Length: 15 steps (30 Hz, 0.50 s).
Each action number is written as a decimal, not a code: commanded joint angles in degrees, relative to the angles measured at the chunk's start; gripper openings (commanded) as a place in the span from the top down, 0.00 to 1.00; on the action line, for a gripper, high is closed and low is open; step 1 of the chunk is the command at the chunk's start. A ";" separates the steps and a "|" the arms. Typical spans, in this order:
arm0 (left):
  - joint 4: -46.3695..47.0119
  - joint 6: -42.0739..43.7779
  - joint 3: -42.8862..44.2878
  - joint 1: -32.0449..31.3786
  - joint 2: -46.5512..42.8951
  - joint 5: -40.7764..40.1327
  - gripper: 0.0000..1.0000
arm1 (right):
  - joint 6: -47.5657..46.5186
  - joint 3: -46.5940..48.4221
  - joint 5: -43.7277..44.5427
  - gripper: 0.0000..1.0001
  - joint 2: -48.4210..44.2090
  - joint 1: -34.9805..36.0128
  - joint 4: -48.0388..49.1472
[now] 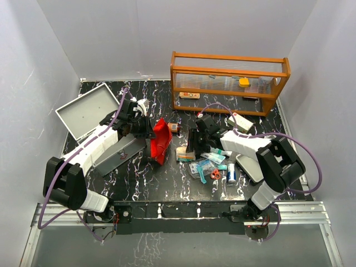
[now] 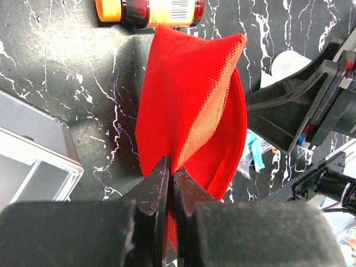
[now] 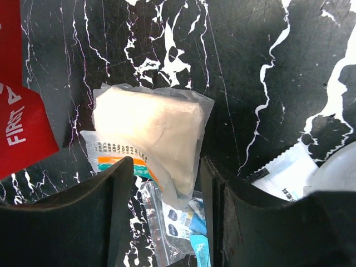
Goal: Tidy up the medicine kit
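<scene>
Pinching one edge of the red pouch (image 2: 189, 94), the left gripper (image 2: 171, 168) has its jaws pressed together on the fabric and holds the mouth open. The pouch is woven cloth, light and floppy, so it likely sags unless held by the rim. It sits mid-table, just beside a pill bottle (image 2: 149, 10).

The right gripper (image 3: 165, 181) is half open, with a gauze packet (image 3: 147, 125) lying between its fingers on the table (image 3: 250, 67). Whether the pads touch it I cannot tell. The packet looks soft, light and slick in its plastic wrap. A grip across the padded middle seems safer than the thin sealed edge.
</scene>
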 commanded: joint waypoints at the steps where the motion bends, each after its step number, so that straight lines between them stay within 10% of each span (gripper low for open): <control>1: 1.74 0.61 -1.15 -0.33 -1.53 1.32 1.00 | 1.90 2.13 -1.19 0.50 1.38 0.15 1.25; 15: 3.28 0.70 -2.43 -0.33 -1.36 2.66 1.00 | 7.47 0.74 -0.40 0.69 6.20 -0.25 5.11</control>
